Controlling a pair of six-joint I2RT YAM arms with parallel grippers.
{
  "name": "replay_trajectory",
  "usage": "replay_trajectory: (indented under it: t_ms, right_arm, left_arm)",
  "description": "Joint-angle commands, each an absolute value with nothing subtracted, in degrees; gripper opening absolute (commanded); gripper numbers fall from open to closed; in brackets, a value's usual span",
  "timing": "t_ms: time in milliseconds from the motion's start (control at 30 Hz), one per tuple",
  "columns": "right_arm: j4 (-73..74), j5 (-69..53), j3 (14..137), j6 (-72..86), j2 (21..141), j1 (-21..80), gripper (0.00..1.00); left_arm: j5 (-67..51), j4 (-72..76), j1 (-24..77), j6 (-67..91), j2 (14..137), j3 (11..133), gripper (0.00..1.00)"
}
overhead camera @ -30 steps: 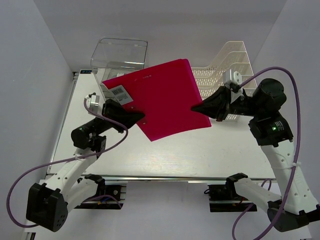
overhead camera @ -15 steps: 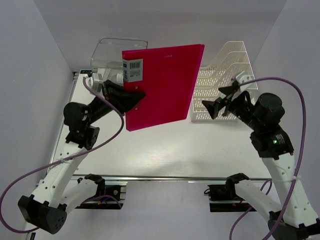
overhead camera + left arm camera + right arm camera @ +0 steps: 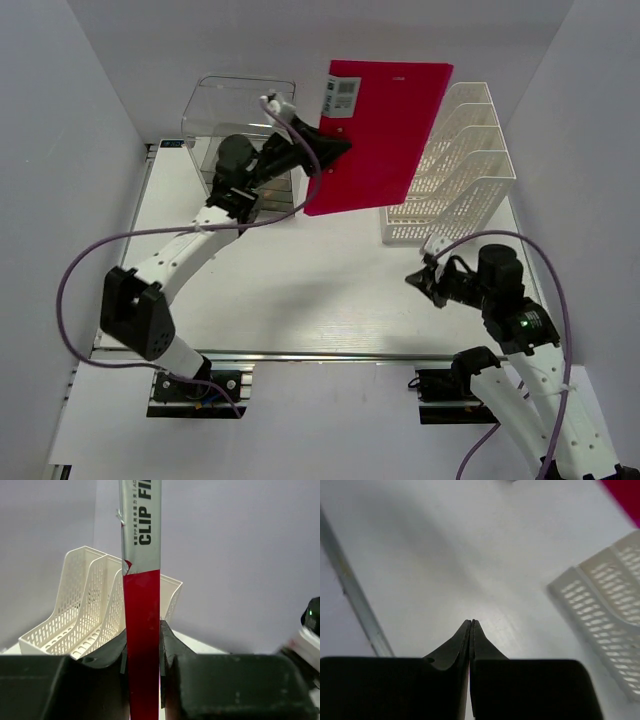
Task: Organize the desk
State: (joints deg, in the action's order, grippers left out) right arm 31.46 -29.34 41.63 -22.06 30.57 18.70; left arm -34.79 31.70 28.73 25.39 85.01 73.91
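Nearest, the right hand (image 3: 421, 281) hovers low over the front right of the counter (image 3: 300, 290), its fingers pressed together on nothing. The white counter spans the whole workspace, with its silver rail along the near edge. Farther back, the left hand (image 3: 325, 160) clamps a red clip file (image 3: 390, 120) by its spine edge and holds it upright in the air, between the clear drawer box (image 3: 235, 110) and the white mesh file rack (image 3: 455, 170). The step in hand appears to be filing. Next, the file's plane must align with a rack slot before lowering. Whether its lower edge already clears the dividers cannot be told from above.
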Motion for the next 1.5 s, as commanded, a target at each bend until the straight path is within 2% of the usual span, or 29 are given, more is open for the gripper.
replay_trajectory:
  t_ms: [0, 67, 233, 400, 533, 867, 1267, 1467]
  right_arm:
    - [37.52, -42.43, 37.98, -33.9, 28.92, 18.54, 0.0]
    - [40.25, -48.32, 36.3, -42.43, 28.39, 18.2, 0.0]
    - [42.0, -50.36, 34.19, -47.8, 29.0, 18.37, 0.0]
    - [43.42, -51.95, 31.55, -55.72, 35.32, 18.89, 0.0]
    - [42.37, -49.13, 32.69, -53.35, 38.41, 18.9, 0.0]
    - [37.0, -41.93, 33.13, -47.11, 33.22, 17.49, 0.0]
    - [37.09, -42.01, 33.49, -46.67, 35.42, 15.3, 0.0]
    - [37.18, -42.36, 33.49, -46.67, 35.59, 14.5, 0.0]
  left_arm:
    - [-33.4, 37.61, 31.99, 19.88, 88.93, 80.05, 0.0]
    - [-33.66, 39.01, 33.74, 18.46, 93.31, 83.31, 0.0]
    - [-33.57, 44.73, 35.16, 17.05, 99.22, 87.27, 0.0]
    - [-34.28, 52.62, 35.68, 20.91, 104.93, 90.35, 0.0]
    - [-34.72, 56.25, 35.68, 23.46, 109.06, 93.77, 0.0]
    - [-37.52, 59.23, 35.68, 28.55, 117.85, 102.56, 0.0]
    - [-41.66, 66.53, 35.68, 37.7, 130.59, 113.9, 0.0]
    - [-39.55, 69.42, 36.21, 38.84, 134.55, 116.01, 0.0]
